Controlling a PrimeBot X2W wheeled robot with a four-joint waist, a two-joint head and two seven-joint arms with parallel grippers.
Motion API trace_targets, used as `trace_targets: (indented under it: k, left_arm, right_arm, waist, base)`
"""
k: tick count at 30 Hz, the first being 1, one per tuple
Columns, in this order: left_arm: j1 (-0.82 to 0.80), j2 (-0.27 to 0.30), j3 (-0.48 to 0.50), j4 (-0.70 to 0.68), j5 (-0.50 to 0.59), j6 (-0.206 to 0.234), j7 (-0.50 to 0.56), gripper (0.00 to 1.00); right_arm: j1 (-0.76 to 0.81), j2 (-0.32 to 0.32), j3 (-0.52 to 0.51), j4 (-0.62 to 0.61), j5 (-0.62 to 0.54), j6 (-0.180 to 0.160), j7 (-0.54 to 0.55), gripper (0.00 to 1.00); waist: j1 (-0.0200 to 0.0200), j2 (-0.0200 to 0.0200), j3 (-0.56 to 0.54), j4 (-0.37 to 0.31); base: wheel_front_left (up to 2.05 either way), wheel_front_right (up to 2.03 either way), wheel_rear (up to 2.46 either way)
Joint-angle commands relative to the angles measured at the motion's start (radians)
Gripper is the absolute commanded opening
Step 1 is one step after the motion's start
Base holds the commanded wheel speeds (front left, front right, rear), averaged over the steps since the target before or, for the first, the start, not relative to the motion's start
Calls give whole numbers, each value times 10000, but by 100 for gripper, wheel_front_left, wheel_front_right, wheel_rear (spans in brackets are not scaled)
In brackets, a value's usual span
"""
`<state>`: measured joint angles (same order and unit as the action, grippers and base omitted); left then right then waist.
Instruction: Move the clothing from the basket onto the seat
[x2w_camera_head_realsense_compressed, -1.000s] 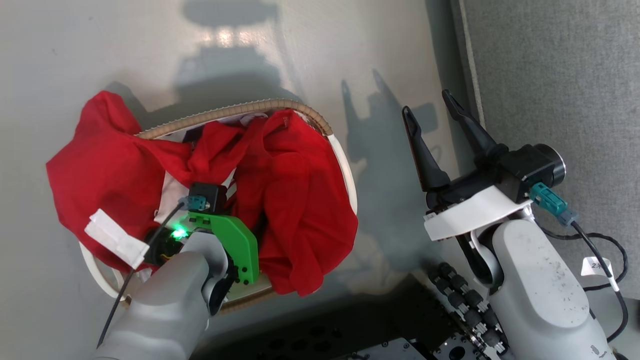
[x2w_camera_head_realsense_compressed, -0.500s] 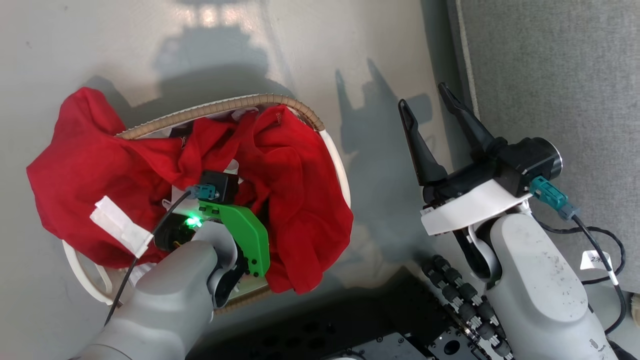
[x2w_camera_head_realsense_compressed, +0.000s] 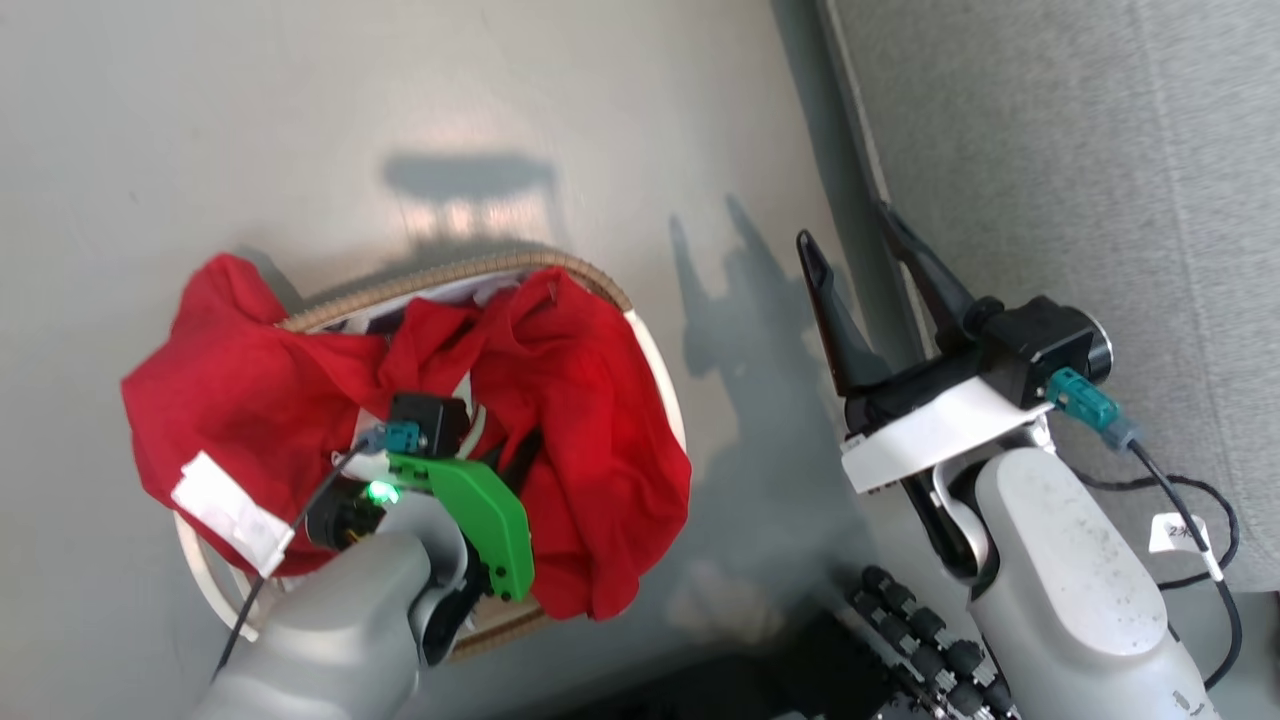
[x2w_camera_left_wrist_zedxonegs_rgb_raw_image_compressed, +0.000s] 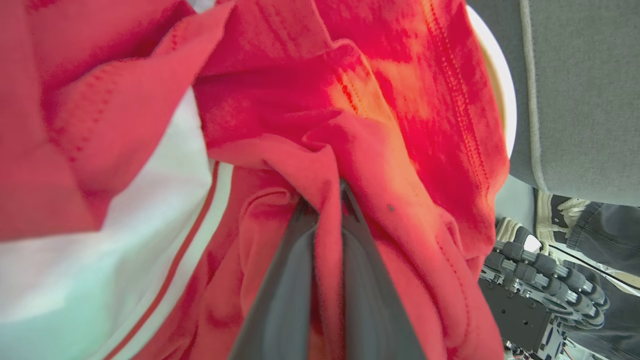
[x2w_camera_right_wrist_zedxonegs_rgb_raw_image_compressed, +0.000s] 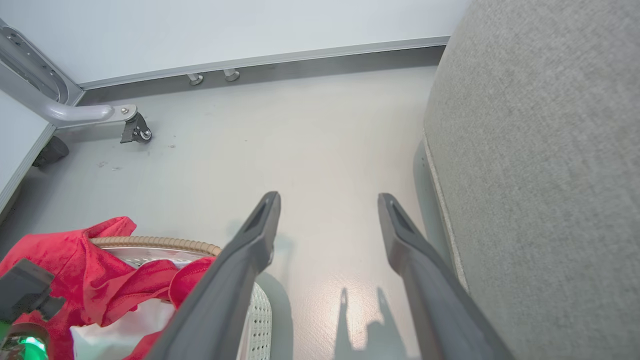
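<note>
The clothing (x2w_camera_head_realsense_compressed: 580, 400) is a heap of red fabric that fills the basket (x2w_camera_head_realsense_compressed: 450, 275) and hangs over its left and front rim. My left arm's green-plated wrist (x2w_camera_head_realsense_compressed: 470, 505) points down into the heap. In the left wrist view the left gripper (x2w_camera_left_wrist_zedxonegs_rgb_raw_image_compressed: 325, 197) is shut on a raised fold of the clothing (x2w_camera_left_wrist_zedxonegs_rgb_raw_image_compressed: 400, 150), next to a white patch (x2w_camera_left_wrist_zedxonegs_rgb_raw_image_compressed: 100, 250). The right gripper (x2w_camera_head_realsense_compressed: 845, 228) hovers open and holds nothing, between the basket and the grey seat (x2w_camera_head_realsense_compressed: 1050, 150). The right wrist view shows the right gripper (x2w_camera_right_wrist_zedxonegs_rgb_raw_image_compressed: 328, 199) over bare floor, the seat (x2w_camera_right_wrist_zedxonegs_rgb_raw_image_compressed: 540, 175) to its right.
The basket stands on pale grey floor, a short gap from the seat's edge. A metal frame leg with a caster (x2w_camera_right_wrist_zedxonegs_rgb_raw_image_compressed: 135, 130) stands by the far wall. My own dark base (x2w_camera_head_realsense_compressed: 920, 630) lies below. A person's shoe (x2w_camera_left_wrist_zedxonegs_rgb_raw_image_compressed: 555, 207) and trouser leg sit beside the seat.
The left gripper has closed from wide open onto a fold of red fabric inside the basket. The head camera has shifted, so the whole picture moved. The right gripper stays open.
</note>
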<state>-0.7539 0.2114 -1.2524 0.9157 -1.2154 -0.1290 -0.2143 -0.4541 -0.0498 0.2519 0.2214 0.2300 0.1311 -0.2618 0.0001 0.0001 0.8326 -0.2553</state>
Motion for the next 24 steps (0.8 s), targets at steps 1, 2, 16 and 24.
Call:
trace_targets:
  k: [1, 2, 16, 24]
  left_arm:
    - [249, -4, -41, -12, -101, -28, -128, 0]
    - [355, -22, -67, -28, -138, -28, -206, 0]
    - [2217, -256, 1382, -1004, 1023, -30, -509, 0]
    - [3636, -430, 3357, -1922, 2862, -30, -503, 0]
  right_arm:
    - [198, -22, 15, 83, -59, -7, -48, 100]
    - [280, -23, 1, 166, -120, -8, -48, 100]
    - [1588, -72, -501, 874, -139, -8, -48, 100]
    - [2411, -128, -466, 1138, -70, -8, -48, 100]
  waist:
    - [-1, -1, -1038, 41]
    - [-1, -1, -1288, 84]
    - [-1, -1, -4549, 883]
    - [-1, -1, -5999, 1412]
  base:
    - [0, 0, 0]
    - [0, 0, 0]
    - [0, 0, 0]
    - [0, 0, 0]
